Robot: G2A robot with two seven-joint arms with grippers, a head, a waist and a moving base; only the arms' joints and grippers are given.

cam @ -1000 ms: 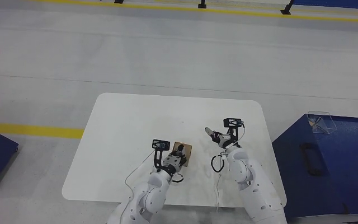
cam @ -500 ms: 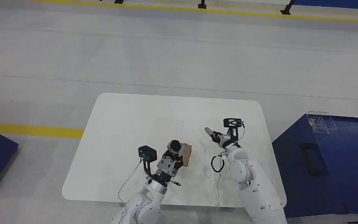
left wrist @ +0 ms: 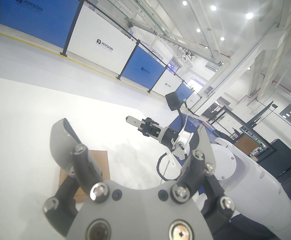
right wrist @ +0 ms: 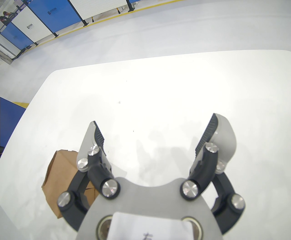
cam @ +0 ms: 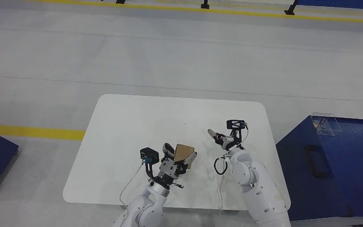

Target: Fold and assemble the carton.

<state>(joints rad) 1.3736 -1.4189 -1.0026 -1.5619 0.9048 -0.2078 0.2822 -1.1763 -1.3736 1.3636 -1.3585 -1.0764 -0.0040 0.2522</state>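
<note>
The brown carton (cam: 184,151) sits on the white table (cam: 130,125), on the robot's side, seemingly only partly shaped, with closing left to do. The left hand (left wrist: 131,128) gapes wide beside it; the right hand (right wrist: 154,127), wide and empty, hangs apart

Plain brown carton (cam: 184,152) on white table (cam: 127,127).

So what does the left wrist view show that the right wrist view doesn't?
Left wrist view: the right end effector farther off above the white table, and ceiling lights overhead. Right wrist view: that end effector's open fingers from behind, and two faces of the brown carton. Both: the carton on the table, with blue-and-white fence panels beyond.
</note>
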